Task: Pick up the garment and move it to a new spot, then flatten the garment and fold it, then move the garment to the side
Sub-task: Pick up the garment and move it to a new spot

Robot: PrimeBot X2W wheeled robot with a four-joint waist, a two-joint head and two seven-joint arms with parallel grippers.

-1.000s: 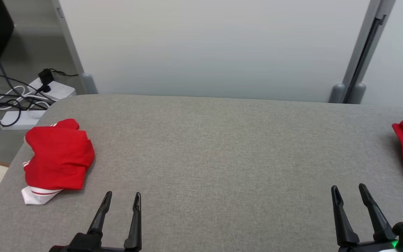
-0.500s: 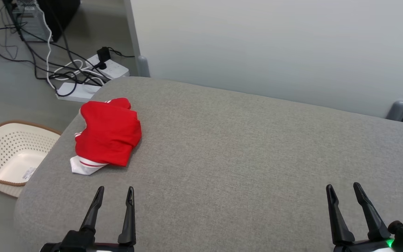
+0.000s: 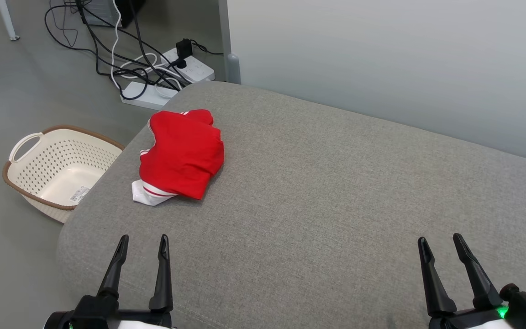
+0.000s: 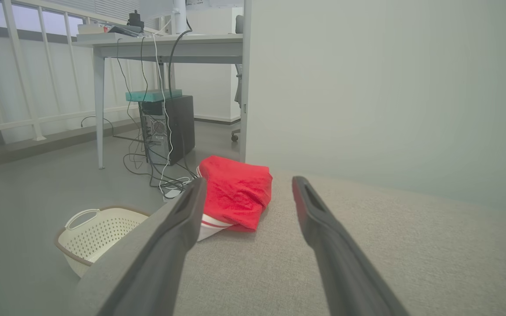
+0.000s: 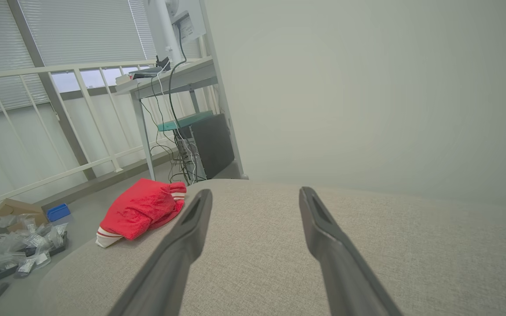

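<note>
A red garment [image 3: 181, 153] with white striped trim lies folded in a bundle near the far left corner of the grey padded table [image 3: 327, 192]. The same garment [image 4: 235, 191] lies just ahead of my left fingers in the left wrist view, and the garment [image 5: 141, 208] sits far to the left in the right wrist view. My left gripper [image 3: 143, 242] hovers open over the table's near left edge, short of the garment, with nothing between its fingers. At the near right my right gripper [image 3: 441, 242] is open and empty too.
A cream perforated basket [image 3: 55, 164] stands on the floor beside the table's left edge. Power strips and tangled cables [image 3: 153, 68] lie on the floor beyond the far left corner. A pale partition wall [image 3: 381, 59] runs behind the table.
The head camera has swung to the left: the garment now sits nearer the middle of the picture, the basket has come into view, and a red item at the right edge has gone out of view.
</note>
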